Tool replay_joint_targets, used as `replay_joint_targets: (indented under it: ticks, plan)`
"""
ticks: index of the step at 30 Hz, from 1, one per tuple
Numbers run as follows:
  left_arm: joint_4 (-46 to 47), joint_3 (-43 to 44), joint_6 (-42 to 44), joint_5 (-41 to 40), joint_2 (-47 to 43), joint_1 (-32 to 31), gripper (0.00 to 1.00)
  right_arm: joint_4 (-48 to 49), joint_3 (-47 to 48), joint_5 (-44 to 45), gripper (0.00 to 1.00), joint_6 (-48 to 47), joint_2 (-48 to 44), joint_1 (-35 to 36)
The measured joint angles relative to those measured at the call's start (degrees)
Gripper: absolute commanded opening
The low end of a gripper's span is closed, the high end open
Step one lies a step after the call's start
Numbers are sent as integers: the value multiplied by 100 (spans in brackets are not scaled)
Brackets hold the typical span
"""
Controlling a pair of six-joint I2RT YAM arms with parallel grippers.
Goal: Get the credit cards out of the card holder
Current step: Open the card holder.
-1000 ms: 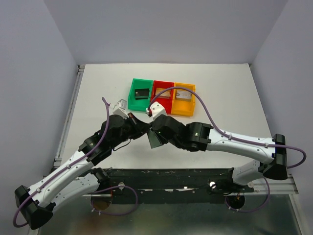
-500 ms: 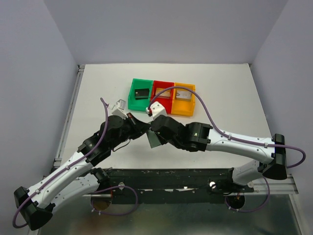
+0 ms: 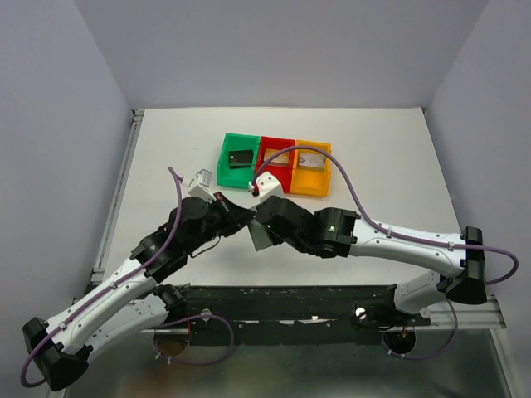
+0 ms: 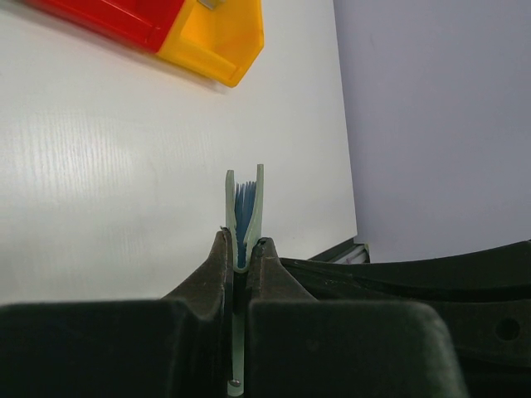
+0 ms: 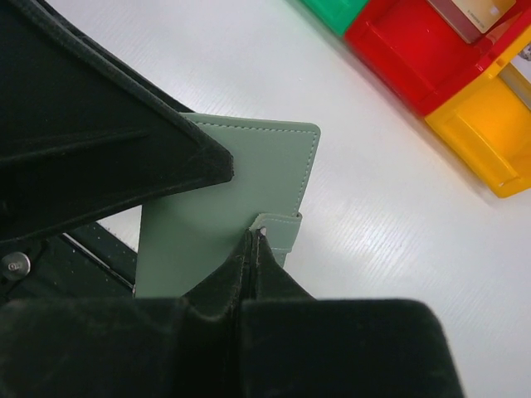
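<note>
Both left gripper [image 4: 242,253] and right gripper [image 5: 255,242] pinch card holder [image 5: 236,178], apparently midair.

The right end effector [image 5: 255,249] now has its fingers pressed together, where a second ago they stood apart. They meet on the small strap tab [image 5: 280,225] at the edge of the card holder [image 5: 224,191]. From above, the right wrist sits about where it did before, with its white camera housing [image 3: 265,184] still near the red bin [image 3: 284,176]. The left arm [image 3: 158,249] has drifted a little to the left. The card holder between the two arms has barely moved.
</note>
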Motion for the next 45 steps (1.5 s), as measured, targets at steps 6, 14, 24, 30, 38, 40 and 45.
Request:
replay_joint_targets:
  ticks: [6, 14, 24, 30, 38, 40, 45]
  plan:
    - [2, -7, -15, -22, -11, -4, 0, -20, -2, 52, 1, 81, -31, 0]
    - [-2, -7, -24, -26, -166, -4, 0, -570, -33, 479, 1, 85, -72, -125]
    - [-24, -7, 190, -105, -170, -4, 0, -603, -356, 400, 29, 225, -702, -256]
    - [953, -678, 841, -44, -382, -4, 0, -39, -1038, 11, 52, 219, -1799, -540]
    - [2509, -1561, 1416, 656, -400, 61, 0, 957, -1532, -1353, 73, 101, -2516, -662]
    - [2870, -1554, 1532, 1005, -339, 101, 0, 1137, -1572, -1624, 73, 96, -2592, -682]
    - [3484, -1427, 1733, 1856, -195, 245, 0, 1224, -1606, -1794, 69, 90, -2647, -682]
